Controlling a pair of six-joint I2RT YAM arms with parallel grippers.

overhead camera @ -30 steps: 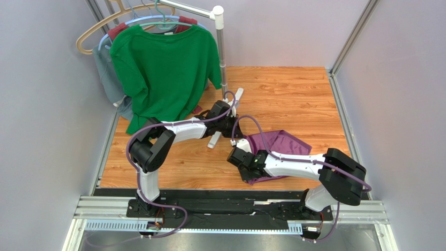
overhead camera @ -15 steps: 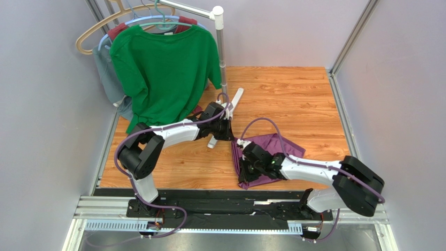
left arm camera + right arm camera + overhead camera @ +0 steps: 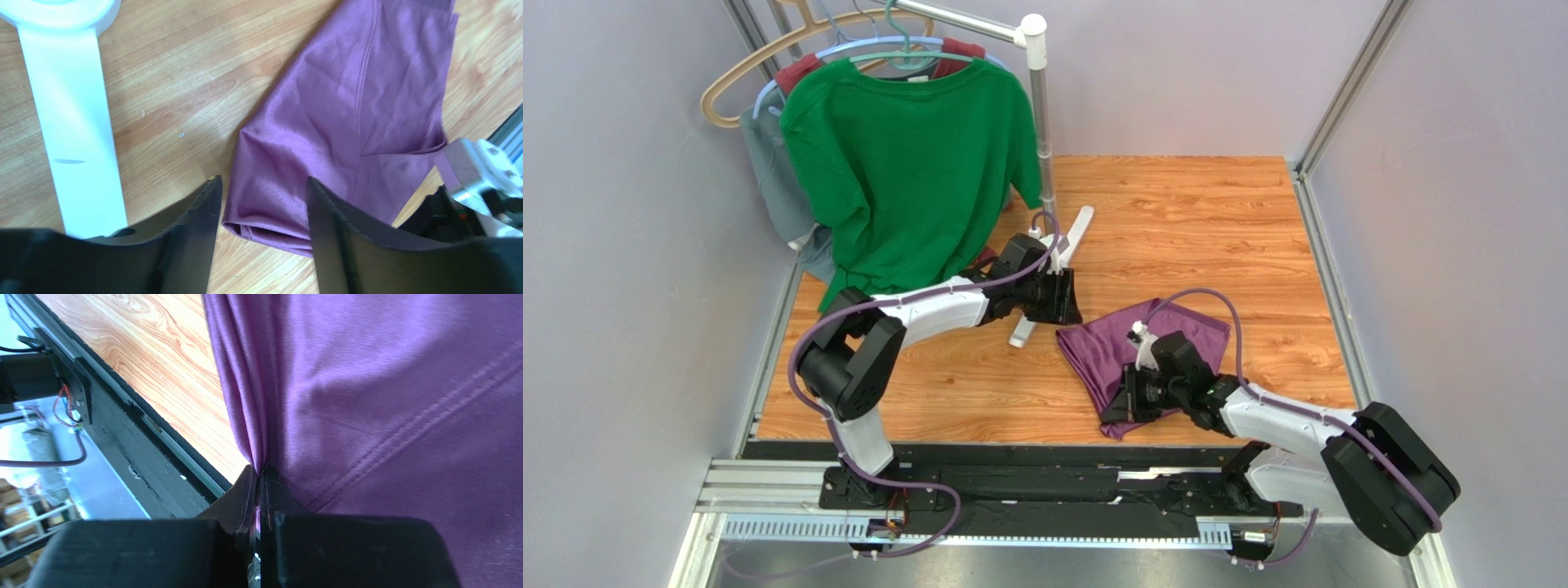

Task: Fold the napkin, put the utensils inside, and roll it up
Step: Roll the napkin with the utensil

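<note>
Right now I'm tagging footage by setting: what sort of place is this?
Likely a robot lab cell: plain grey panels wall a wood table, left arm and right arm bolted to a rail, shirts on a rack.

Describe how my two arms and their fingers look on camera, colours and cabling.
The left arm and right arm match: white link shells, bulky black joint housings, and a purple cable looping along each. The left fingers and right fingers are plain matte black, tapering to wedge tips. No markings are visible.
</note>
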